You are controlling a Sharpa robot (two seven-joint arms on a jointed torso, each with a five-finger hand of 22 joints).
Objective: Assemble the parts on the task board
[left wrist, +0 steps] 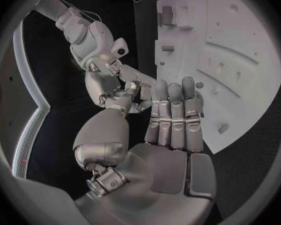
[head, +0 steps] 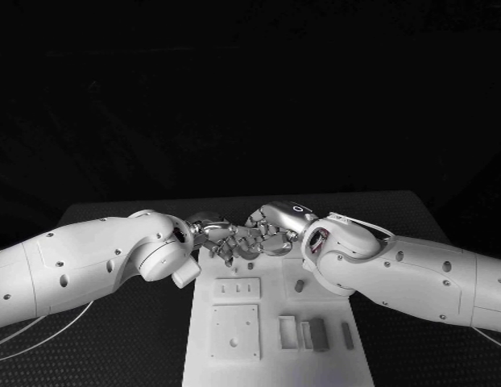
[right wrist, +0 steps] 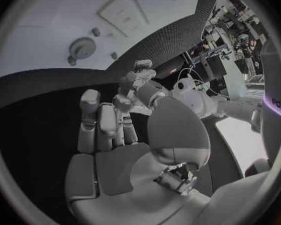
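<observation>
**Two hands meet above the far end of the board**

We see one black table (head: 111,355) carrying one white task board (head: 276,355), which runs from the near edge toward the middle. Our two white arms come in from either side: the left arm (head: 71,270) and the right arm (head: 424,274). The left hand (head: 218,235) and the right hand (head: 271,229) meet fingertip to fingertip over the board's far end. In the left wrist view the left hand's fingers (left wrist: 172,110) lie straight, side by side, with the thumb apart; we cannot tell whether anything is pinched where the two hands touch. The right hand's fingers (right wrist: 100,120) are bent in its own wrist view, and its hold is equally unclear.

On the board we count two square raised plates (head: 237,310), and two open trays, a grey block and a grey bar near its right side (head: 312,332). One gear-shaped part (right wrist: 82,48) lies flat on the board, with small pegs close by.
</observation>
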